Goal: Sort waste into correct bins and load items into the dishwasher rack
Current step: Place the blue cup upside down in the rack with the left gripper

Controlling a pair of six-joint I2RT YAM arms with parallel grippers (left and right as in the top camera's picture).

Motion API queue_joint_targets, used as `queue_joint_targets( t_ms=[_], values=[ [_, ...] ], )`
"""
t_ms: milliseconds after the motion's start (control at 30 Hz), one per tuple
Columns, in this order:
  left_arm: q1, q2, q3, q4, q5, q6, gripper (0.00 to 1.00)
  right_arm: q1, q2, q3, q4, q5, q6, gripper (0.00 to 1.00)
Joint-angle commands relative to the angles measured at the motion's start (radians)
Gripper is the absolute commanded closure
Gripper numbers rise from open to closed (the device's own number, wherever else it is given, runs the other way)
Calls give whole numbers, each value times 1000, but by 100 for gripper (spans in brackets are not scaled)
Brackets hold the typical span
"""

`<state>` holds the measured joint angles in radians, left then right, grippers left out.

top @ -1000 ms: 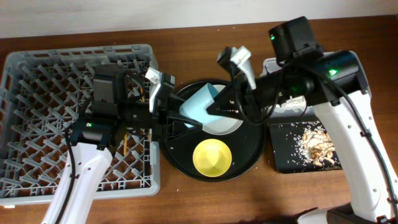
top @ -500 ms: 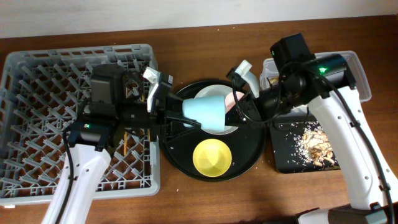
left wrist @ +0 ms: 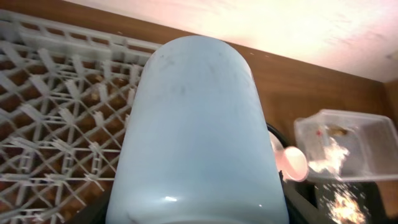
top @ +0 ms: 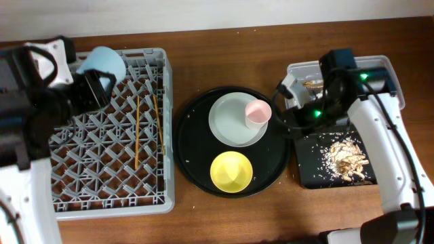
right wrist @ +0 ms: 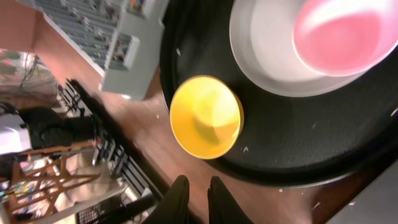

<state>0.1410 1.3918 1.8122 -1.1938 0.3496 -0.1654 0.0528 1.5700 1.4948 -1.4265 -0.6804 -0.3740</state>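
My left gripper (top: pixel 88 85) is shut on the small blue cup (top: pixel 105 62) and holds it over the back left part of the grey dishwasher rack (top: pixel 41 196). The cup fills the left wrist view (left wrist: pixel 193 124). Two chopsticks (top: pixel 137 132) lie in the rack. The pink cup (top: pixel 258 112) stands on the pale plate (top: pixel 227 125), with the yellow bowl (top: pixel 231 171) in front of them. My right gripper (right wrist: pixel 194 186) is shut and empty, above the table off the round tray's edge. The wrapper (top: pixel 313 84) lies in the clear tub (top: pixel 388 68). Food scraps (top: pixel 347 156) lie in the black rectangular tray (top: pixel 312 173).
The plate, pink cup and bowl sit on a large round black tray (top: pixel 196 169) between the rack and the bins. My right arm (top: pixel 376 135) reaches over the tub and the rectangular tray. No napkin shows.
My left arm has carried the blue cup from over the round tray far left to over the rack's back. My right arm has drawn back to the right, uncovering the pink cup on the plate.
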Motion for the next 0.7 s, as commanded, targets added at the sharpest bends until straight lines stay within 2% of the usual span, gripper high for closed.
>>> queue_joint_targets(
  t_ms=[0, 67, 200, 233, 300, 500, 533, 567, 600, 633, 667],
  values=[
    [-3, 208, 22, -11, -103, 9, 89, -8, -8, -89, 28, 5, -10, 86],
    [-18, 332, 21, 34, -104, 10, 94, -8, -8, -124, 37, 5, -10, 85],
    [-63, 459, 21, 203, -130, 13, 95, -8, -8, -126, 49, 5, -10, 84],
    [-80, 478, 21, 217, -147, 13, 95, -8, -8, -126, 51, 5, -10, 84],
    [-113, 531, 21, 213, -296, 13, 95, -8, -8, -126, 51, 5, -10, 83],
    [-114, 617, 21, 211, -332, 13, 94, -8, -8, -126, 51, 5, -10, 82],
    [-114, 623, 21, 210, -332, 13, 85, -8, -8, -126, 51, 5, -10, 82],
    [-114, 629, 21, 210, -333, 13, 60, -8, -8, -126, 51, 5, -10, 82],
    [-114, 634, 21, 211, -345, 13, 48, -8, -8, -126, 51, 5, -10, 82],
    [-114, 635, 21, 212, -348, 13, 30, -8, -8, -126, 51, 5, -10, 81],
    [-114, 635, 21, 216, -348, 13, 26, -8, -8, -126, 51, 5, -10, 81]
  ],
)
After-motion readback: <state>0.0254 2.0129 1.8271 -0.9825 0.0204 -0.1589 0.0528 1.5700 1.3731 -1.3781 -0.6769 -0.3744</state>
